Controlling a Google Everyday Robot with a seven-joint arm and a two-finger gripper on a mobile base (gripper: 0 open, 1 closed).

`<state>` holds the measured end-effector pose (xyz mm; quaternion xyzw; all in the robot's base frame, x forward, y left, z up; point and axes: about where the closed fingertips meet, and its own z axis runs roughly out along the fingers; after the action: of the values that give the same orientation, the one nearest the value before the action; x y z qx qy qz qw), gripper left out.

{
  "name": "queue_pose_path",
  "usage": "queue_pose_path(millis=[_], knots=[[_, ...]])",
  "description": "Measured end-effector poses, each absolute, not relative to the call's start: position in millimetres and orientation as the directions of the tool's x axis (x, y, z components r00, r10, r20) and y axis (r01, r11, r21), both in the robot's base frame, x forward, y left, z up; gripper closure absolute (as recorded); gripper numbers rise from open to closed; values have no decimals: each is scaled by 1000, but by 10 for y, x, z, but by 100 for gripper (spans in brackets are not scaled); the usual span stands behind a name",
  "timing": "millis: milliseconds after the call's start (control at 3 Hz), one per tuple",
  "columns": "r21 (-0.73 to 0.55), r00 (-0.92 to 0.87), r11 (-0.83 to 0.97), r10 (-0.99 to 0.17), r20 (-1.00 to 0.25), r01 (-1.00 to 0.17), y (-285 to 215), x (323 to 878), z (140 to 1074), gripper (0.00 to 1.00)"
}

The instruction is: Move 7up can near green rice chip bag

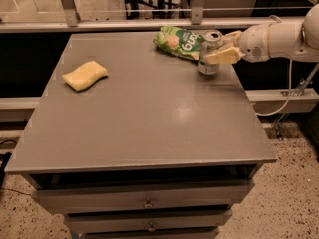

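Note:
The 7up can [209,54] is a small silver can with a pull-tab top. It stands upright at the table's back right, just right of the green rice chip bag [180,42], which lies flat and crinkled there. My gripper [219,48] comes in from the right on a white arm and is shut on the can, its pale fingers [223,57] across the can's side. The can's base looks to be at the table top.
A yellow sponge [84,75] lies on the left part of the grey table [149,118]. The table's right edge is close under the arm. Drawers are below the front edge. A metal rail runs behind the table.

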<state>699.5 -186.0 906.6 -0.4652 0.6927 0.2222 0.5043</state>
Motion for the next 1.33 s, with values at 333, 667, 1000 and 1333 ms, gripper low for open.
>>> queue_pose_path(millis=[333,667,1000,1333], knots=[[-152,-81,501,-412,-908,-852,-2011,7127,9006,75],[-147,-86,516,-401,-912,-844,-2074,7182,8993,53],[-132,-83,515,-373,-924,-847,-2065,7148,8987,20],[-127,-73,510,-354,-932,-850,-2053,7079,9018,1]])
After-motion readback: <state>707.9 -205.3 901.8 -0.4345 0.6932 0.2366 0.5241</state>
